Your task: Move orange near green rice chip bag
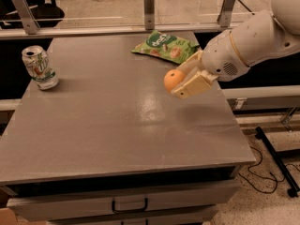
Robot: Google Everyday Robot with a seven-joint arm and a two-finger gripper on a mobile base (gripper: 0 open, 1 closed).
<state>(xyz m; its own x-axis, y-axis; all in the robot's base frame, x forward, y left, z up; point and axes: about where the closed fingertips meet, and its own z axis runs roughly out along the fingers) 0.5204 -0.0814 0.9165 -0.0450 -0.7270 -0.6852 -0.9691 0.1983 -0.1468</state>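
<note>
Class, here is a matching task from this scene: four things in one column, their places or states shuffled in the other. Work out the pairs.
1. orange
2. green rice chip bag
3. soda can
4. gripper

A. lying flat at the far edge of the table
B. standing at the left side
C. held between the fingers
D. over the right side, shut on the fruit

Pairs: 1-C, 2-A, 3-B, 4-D

Glossy white rounded arm (255,34), tan wrist band (233,48), cream jaws above the table (117,125).

gripper (178,82) clasping orange (172,78), aloft, right of centre
</note>
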